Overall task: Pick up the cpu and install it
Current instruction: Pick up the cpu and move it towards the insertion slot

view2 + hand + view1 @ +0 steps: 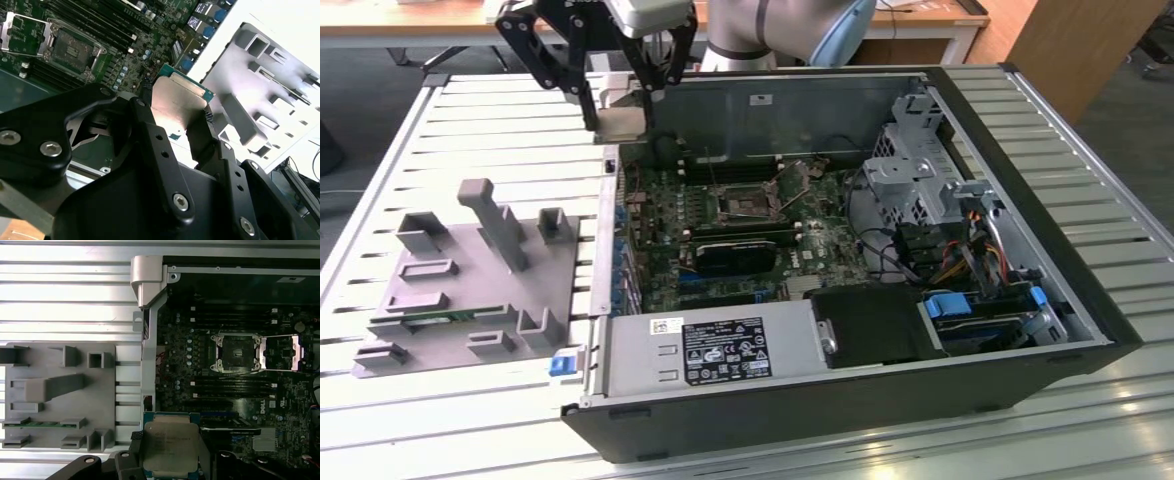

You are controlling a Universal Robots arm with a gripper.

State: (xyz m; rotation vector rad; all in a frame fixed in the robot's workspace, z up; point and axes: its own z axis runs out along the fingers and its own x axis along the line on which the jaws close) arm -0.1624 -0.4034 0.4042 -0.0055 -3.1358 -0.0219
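Second wrist view shows the cpu (176,100) clamped inside the hand (173,116).

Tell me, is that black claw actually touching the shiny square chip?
Touching. In the second wrist view the gripper has its two fingers pressed against opposite edges of the cpu, holding it up in the air.

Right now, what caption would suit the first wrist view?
Gripper holds the cpu at the open computer case's edge, socket uncovered.
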